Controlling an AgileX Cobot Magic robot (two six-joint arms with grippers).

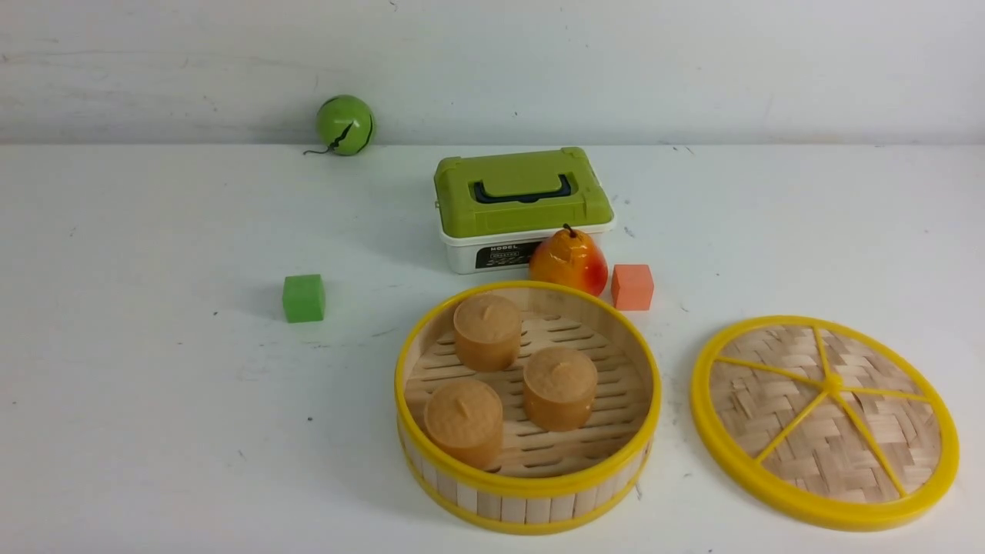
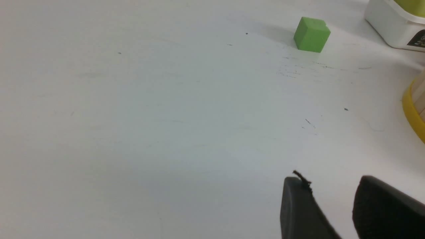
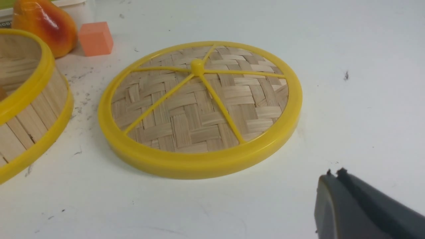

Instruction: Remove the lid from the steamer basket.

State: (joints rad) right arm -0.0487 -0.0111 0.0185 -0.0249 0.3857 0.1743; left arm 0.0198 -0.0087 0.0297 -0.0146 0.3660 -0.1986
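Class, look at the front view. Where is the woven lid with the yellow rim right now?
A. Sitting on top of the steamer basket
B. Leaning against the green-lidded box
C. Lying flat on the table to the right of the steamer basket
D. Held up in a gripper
C: the lid lies flat on the table, apart from the open steamer basket, on its right, with no gripper on it.

The lid (image 3: 200, 109) is lying flat at frame centre, beside the steamer basket (image 3: 28, 109) at left; the right gripper (image 3: 335, 179) is sitting closed, lower right.
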